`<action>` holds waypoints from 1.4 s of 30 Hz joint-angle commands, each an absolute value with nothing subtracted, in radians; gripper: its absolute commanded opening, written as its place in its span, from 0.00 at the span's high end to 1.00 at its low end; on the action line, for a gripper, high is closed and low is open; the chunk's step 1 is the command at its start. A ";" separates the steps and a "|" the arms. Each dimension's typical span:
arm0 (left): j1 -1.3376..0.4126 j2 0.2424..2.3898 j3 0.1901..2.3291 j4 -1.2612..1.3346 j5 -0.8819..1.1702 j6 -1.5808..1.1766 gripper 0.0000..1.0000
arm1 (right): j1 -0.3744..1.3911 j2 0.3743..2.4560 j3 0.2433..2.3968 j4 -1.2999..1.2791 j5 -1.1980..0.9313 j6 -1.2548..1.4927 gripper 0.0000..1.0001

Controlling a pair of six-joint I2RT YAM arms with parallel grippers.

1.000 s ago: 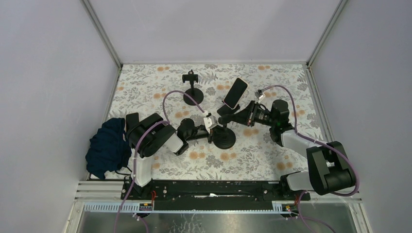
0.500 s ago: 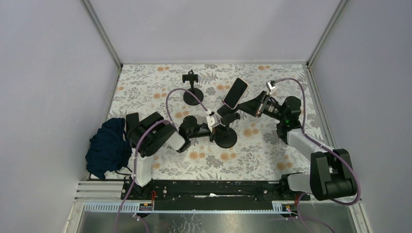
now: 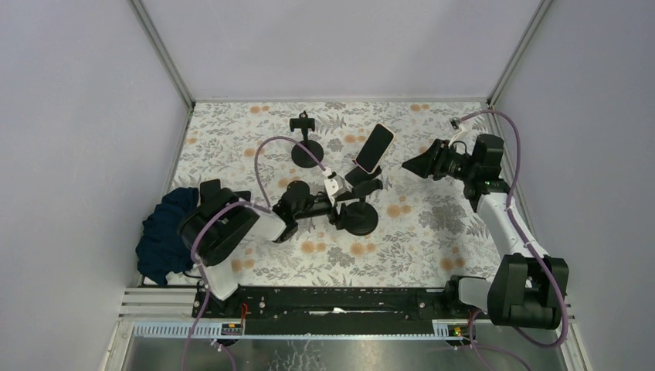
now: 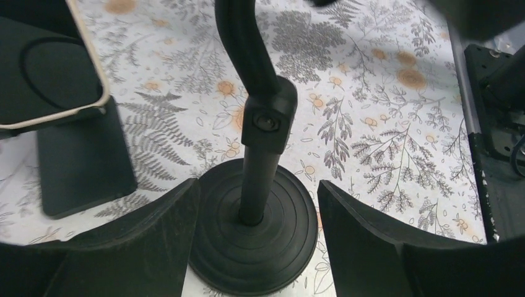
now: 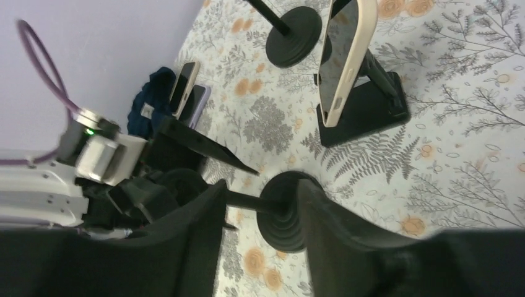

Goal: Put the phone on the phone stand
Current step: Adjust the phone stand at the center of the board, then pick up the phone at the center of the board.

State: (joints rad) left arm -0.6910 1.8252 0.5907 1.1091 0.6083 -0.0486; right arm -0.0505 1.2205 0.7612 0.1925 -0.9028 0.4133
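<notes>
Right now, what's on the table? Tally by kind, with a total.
Pole stands: 2, far pole stand and near pole stand
Folding stand: 1
Cloth: 1
Phones: 3, cream phone on the folding stand; second phone and purple phone by the cloth, seen from the right wrist and partly from the top
Total: 7

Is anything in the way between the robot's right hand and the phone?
Nothing visible. Only bare flowered tablecloth lies between the right hand and the phone, which leans on its black stand. The round-based pole stand sits off to one side of that line.
</notes>
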 commanded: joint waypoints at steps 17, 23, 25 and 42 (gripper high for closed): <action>-0.580 1.141 0.585 0.030 -0.150 -0.348 0.01 | -0.143 1.134 0.938 -0.417 -0.968 -0.324 0.00; -0.364 1.196 0.611 -0.024 -0.144 -0.437 0.01 | -0.149 1.152 0.954 -0.446 -0.964 -0.342 0.00; -0.319 1.233 0.645 -0.071 -0.167 -0.453 0.01 | -0.149 1.154 0.957 -0.446 -0.959 -0.342 0.00; -0.021 1.402 0.906 -0.426 -0.039 -0.143 0.01 | -0.150 1.163 0.962 -0.450 -0.955 -0.334 0.00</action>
